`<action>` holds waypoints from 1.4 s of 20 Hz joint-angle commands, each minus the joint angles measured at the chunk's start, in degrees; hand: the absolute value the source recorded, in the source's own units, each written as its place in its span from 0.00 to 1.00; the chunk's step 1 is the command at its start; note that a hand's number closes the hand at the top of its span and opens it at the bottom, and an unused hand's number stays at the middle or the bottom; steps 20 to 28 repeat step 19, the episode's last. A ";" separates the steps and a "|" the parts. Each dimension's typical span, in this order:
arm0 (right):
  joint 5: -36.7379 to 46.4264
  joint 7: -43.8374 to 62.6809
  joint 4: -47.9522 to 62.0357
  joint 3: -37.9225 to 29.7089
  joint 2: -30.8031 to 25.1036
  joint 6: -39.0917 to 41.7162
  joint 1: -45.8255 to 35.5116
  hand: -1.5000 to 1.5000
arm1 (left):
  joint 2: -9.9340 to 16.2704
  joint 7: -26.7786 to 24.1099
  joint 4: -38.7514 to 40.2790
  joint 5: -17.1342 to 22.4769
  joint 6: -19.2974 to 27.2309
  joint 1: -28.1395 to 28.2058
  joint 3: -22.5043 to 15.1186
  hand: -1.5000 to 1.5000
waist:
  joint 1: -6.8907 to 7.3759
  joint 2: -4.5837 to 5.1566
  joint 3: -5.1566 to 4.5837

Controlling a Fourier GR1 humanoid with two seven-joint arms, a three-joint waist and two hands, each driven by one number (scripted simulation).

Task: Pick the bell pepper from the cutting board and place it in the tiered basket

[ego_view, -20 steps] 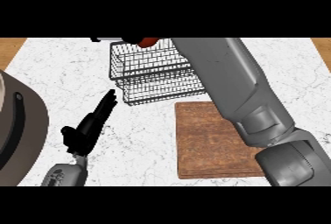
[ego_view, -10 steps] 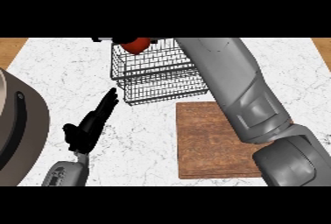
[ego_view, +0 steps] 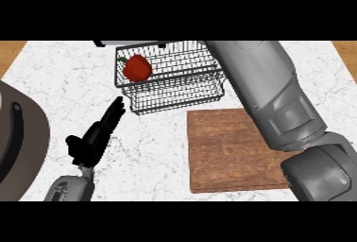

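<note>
The red bell pepper (ego_view: 137,67) lies inside the wire tiered basket (ego_view: 182,90) at its left end, with no hand on it. The wooden cutting board (ego_view: 233,153) sits in front of the basket with its visible top bare. My right forearm (ego_view: 272,99) crosses above the board's right part and the basket's right end, and runs out at the top edge, so the right hand is hidden. My left hand (ego_view: 94,139) rests open left of the board, fingers straight and pointing toward the basket's front left corner.
A large dark round vessel (ego_view: 17,146) fills the left edge beside my left hand. White marble counter (ego_view: 63,80) surrounds the basket, with wooden strips at the far corners.
The pepper was at the picture's top edge above the basket; now it lies lower, inside the basket's left end. The basket and board show at about the same place in the picture. The left hand stayed put.
</note>
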 commanded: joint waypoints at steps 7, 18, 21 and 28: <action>1.66 -6.59 -5.90 -3.98 -14.79 -11.26 5.86 0.00 | -1.53 1.12 0.31 -0.44 1.93 -1.51 0.19 0.50 | -1.68 -0.31 0.10; -8.35 -14.36 -7.83 -13.95 -35.18 9.56 18.37 0.00 | -0.90 0.20 -1.70 -0.47 0.65 1.25 -0.24 0.50 | -1.12 -0.12 0.09; -9.38 -16.18 -7.00 -14.71 -36.38 12.88 21.14 0.00 | -1.16 1.44 -3.38 -0.83 1.80 1.55 -0.28 0.50 | -1.02 -0.10 0.12; -9.38 -16.18 -7.00 -14.71 -36.38 12.88 21.14 0.00 | -1.16 1.44 -3.38 -0.83 1.80 1.55 -0.28 0.50 | -1.02 -0.10 0.12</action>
